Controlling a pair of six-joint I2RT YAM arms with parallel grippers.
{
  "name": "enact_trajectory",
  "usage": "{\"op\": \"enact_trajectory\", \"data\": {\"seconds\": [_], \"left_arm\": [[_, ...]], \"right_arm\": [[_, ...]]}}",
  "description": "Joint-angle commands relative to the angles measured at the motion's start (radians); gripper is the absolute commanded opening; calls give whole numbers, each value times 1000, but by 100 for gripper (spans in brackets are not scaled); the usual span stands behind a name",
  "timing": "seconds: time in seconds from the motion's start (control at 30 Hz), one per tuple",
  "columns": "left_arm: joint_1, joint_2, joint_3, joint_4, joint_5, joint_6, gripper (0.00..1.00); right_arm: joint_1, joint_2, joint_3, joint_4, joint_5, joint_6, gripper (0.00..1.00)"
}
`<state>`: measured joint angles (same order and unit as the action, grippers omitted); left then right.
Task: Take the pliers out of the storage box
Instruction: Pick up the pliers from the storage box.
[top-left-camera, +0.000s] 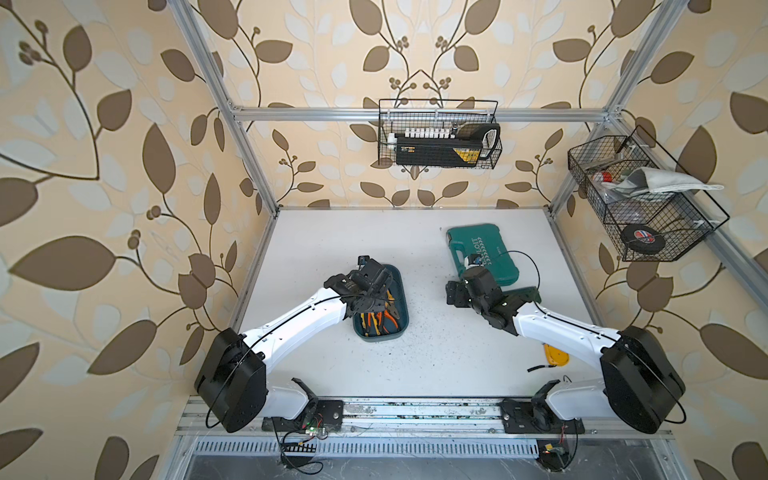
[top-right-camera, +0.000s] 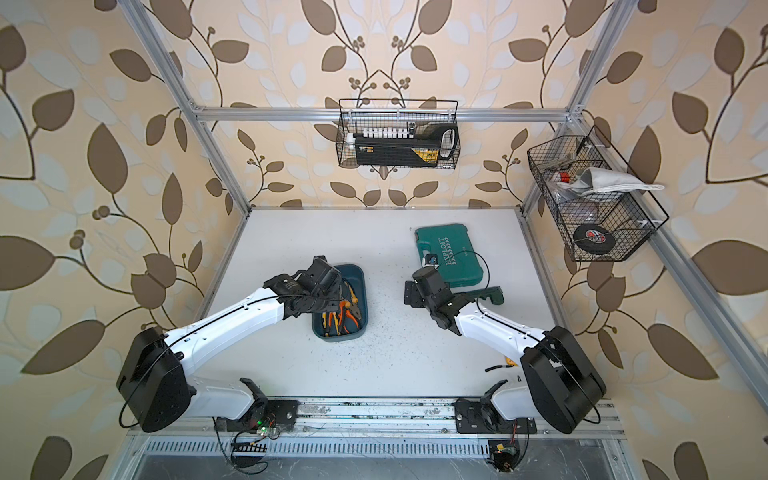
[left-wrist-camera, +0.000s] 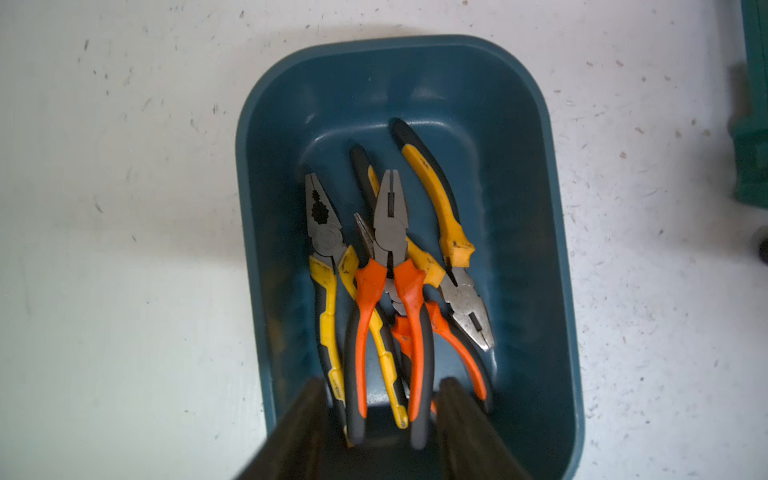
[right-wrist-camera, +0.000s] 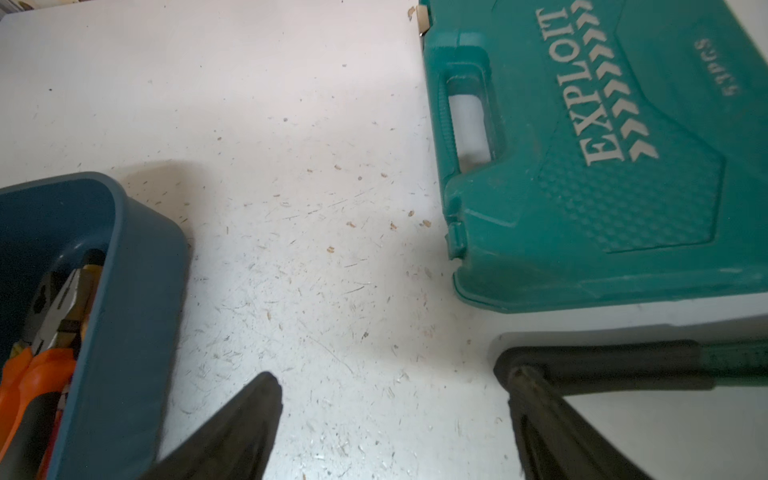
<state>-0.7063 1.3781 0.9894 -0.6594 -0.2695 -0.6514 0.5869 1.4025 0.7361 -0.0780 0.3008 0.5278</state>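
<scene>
My left hand (left-wrist-camera: 382, 386) reaches down towards the storage box (left-wrist-camera: 523, 174). Its two fingers stand above and either side of the handle ends of the topmost orange-handled pliers (left-wrist-camera: 390, 232), with one yellow handle between them too. They are still well above those grips, so they are not pressing yet. My right hand (right-wrist-camera: 390, 372) hangs with its fingers wide apart over bare surface, holding nothing, between the box and the green EXPLOIT tool case (right-wrist-camera: 623, 187).

All four pliers lie in the box. Beside the top pair is a yellow-handled pair (left-wrist-camera: 324, 237). Another yellow-handled pair (left-wrist-camera: 453, 249) is turned the opposite way, and a second orange-handled pair (left-wrist-camera: 457, 345) is half buried underneath. I see none on the surface, so I judge the task barely started, with every pair left to lift out.

In both top views the box sits left of centre on the white, scuffed, flecked surface (top-left-camera: 415, 357), and the tool case is to the right of centre. A yellow object (top-left-camera: 557, 356) shows partly under my right arm at lower right. Two black wire baskets (top-left-camera: 438, 135) (top-left-camera: 640, 199) hang from the aluminium frame, at top centre and at right. The walls are papered with brown leaves.
</scene>
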Motion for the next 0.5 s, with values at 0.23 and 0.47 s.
{"op": "enact_trajectory", "data": {"seconds": [0.23, 0.47], "left_arm": [[2, 189, 37, 11, -40, 49, 32], [2, 281, 34, 40, -41, 49, 29]], "right_arm": [[-5, 39, 34, -20, -73, 33, 88], [-7, 51, 41, -19, -91, 35, 88]]}}
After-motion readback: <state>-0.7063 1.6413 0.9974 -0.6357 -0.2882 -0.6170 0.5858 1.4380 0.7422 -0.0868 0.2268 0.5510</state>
